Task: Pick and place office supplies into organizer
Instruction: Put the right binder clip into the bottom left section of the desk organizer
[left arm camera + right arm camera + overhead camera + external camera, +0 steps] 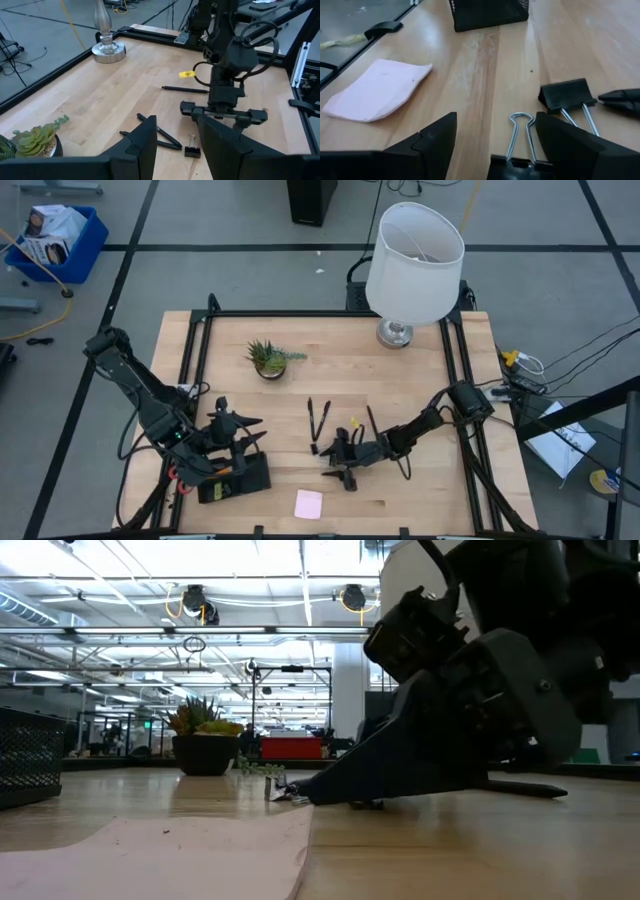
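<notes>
Two binder clips lie closest in the right wrist view: one [520,145] sits between the spread fingers of the right hand [495,137], which grips nothing, and the other [568,96] lies just beyond it. Off to that hand's side rests the pink sticky pad [375,89], and farther ahead stands the black mesh organizer [487,12]; what it contains cannot be made out. Over that organizer hovers the left hand [240,442], fingers partly apart, holding nothing that can be seen. Black pens [318,420] lie on the worktop [400,390] between the hands.
</notes>
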Controlling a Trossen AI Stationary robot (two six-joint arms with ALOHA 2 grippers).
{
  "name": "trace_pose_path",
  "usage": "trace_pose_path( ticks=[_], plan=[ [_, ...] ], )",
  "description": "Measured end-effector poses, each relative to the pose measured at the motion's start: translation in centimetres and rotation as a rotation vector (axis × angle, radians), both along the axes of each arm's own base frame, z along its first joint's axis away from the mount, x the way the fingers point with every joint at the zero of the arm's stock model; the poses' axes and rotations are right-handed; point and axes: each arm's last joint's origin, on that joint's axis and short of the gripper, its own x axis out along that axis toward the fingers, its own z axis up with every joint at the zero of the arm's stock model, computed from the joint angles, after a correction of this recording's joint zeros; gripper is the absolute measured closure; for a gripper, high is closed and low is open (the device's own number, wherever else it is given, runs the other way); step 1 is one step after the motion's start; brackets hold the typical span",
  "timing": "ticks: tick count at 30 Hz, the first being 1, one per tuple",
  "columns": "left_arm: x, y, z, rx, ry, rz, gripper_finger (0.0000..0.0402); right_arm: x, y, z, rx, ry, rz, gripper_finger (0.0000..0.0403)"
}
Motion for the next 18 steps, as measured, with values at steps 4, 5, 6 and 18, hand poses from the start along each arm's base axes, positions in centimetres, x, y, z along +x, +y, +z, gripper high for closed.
trace_pose_path(
  ticks=[4,5,6,18],
  plan=[
    [0.0,-0.1,0.0,-0.010,0.009,-0.018,0.0254,-0.4,-0.1,0.2,0.014,0.018,0.007,0.0149],
    [0.0,-0.1,0.0,-0.009,0.010,-0.021,0.0253,-0.7,-0.1,0.2,0.014,0.026,0.012,0.0150],
    [0.0,-0.1,0.0,-0.009,0.011,-0.024,0.0253,-1.1,-0.1,0.1,0.009,0.037,0.016,0.0151],
    [0.1,-0.1,0.0,-0.010,0.011,-0.027,0.0261,-4.1,0.7,-1.0,-0.046,0.073,-0.058,0.0154]
  ],
)
